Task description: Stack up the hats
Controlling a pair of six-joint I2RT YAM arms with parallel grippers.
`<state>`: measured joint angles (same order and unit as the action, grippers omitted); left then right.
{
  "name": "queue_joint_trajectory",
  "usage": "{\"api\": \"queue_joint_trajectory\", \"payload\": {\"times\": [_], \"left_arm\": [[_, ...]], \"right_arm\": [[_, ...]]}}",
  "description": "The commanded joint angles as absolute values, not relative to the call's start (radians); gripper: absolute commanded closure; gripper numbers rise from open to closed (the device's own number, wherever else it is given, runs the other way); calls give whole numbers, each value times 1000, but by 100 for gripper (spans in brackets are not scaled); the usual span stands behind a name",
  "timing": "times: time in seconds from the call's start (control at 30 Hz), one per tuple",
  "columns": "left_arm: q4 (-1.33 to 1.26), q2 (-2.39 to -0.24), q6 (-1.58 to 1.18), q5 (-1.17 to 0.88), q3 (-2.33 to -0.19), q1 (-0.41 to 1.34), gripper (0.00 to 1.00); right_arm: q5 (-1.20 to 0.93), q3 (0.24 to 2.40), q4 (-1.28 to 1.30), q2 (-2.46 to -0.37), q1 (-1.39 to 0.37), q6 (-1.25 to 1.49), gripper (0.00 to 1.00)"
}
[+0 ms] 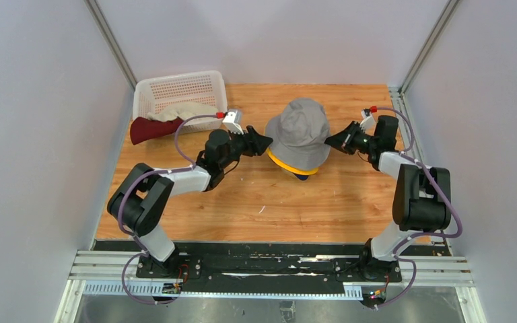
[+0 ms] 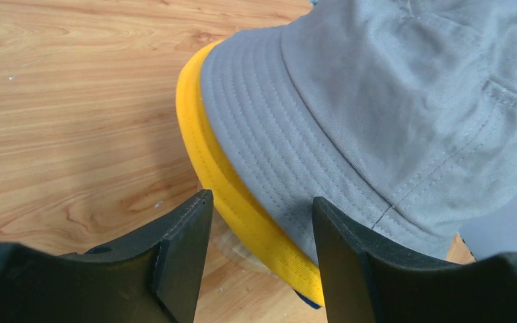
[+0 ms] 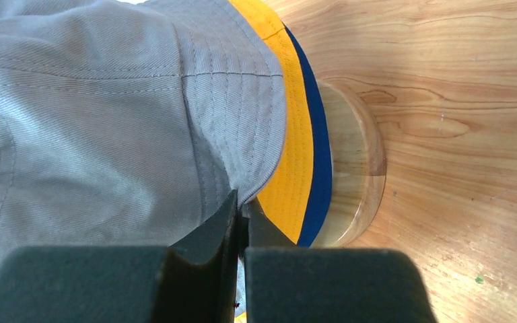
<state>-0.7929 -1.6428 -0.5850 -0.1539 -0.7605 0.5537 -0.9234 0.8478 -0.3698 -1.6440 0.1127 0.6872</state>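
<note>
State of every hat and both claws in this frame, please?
grey hat: top of the stack, brim pinched.
yellow hat: stacked under grey.
navy hat: bottom of stack, on clear stand.
dark red hat: unstacked, lying by the basket.
beige hat: unstacked, crumpled at the basket's near edge.
left claw: open, around the stack's brims.
right claw: shut on the grey brim.

Left claw (image 2: 259, 202) agape; grey hat (image 2: 390, 101) over yellow hat (image 2: 209, 155).

Probably a lab cell: white panel walls (image 1: 33, 134), aluminium rails (image 1: 242, 272), wooden table (image 1: 256, 202)
</note>
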Motion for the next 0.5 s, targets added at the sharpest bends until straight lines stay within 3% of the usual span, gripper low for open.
{"api": "queue_joint_trajectory", "payload": {"times": [0.0, 0.47], "left_arm": [[-836, -1689, -589, -153, -774, 565, 40], [-811, -1721, -557, -120, -781, 574, 40]], "right_arm": [[-879, 875, -324, -1673, 81, 643, 100], [-805, 912, -214, -1676, 54, 574, 99]]}}
